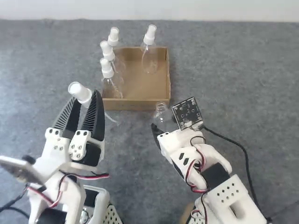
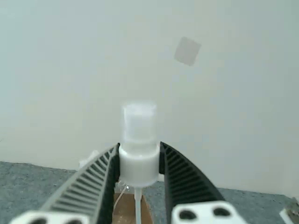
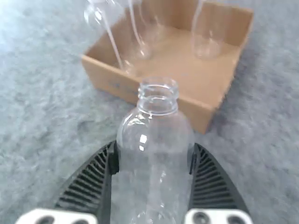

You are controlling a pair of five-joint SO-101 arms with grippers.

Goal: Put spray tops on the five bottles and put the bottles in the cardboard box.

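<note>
- A faint dark mark sits on the outer front wall of the cardboard box [image 3: 108, 77]; it is too blurred to read as writing.
- The bench [image 1: 243, 65] is covered in grey, felt-like carpet with a mottled nap. A plain white wall [image 2: 70, 70] rises behind its far edge, with one pale grey square patch [image 2: 188, 50] on it.
- The box is shallow, brown and open-topped. It lies on the carpet in the far half of the bench, between the two arms and beyond them.
- Three capped bottles [image 1: 108, 70], clear with white spray tops, stand in a row along the box's left wall. A fourth capped bottle [image 1: 149, 44] stands at its far right corner.
- The left gripper [image 1: 86, 100] is raised just in front of the box's near left corner. Its black ribbed fingers [image 2: 180, 175] pinch a loose spray top [image 2: 138, 154] by the collar. The nozzle end points up, and a thin clear dip tube [image 2: 137, 205] hangs beneath it.
- The right gripper [image 3: 153, 151] has its fingers pressed against the sides of the open bottle [image 3: 154, 140]. This bottle is clear and round-shouldered, with a threaded neck uncovered at the mouth.
- The open bottle is just in front of the box's near right corner. Whether it touches the box wall cannot be told.
- A small black square board [image 1: 188, 113] sits on the right arm's wrist, close to the open bottle.
</note>
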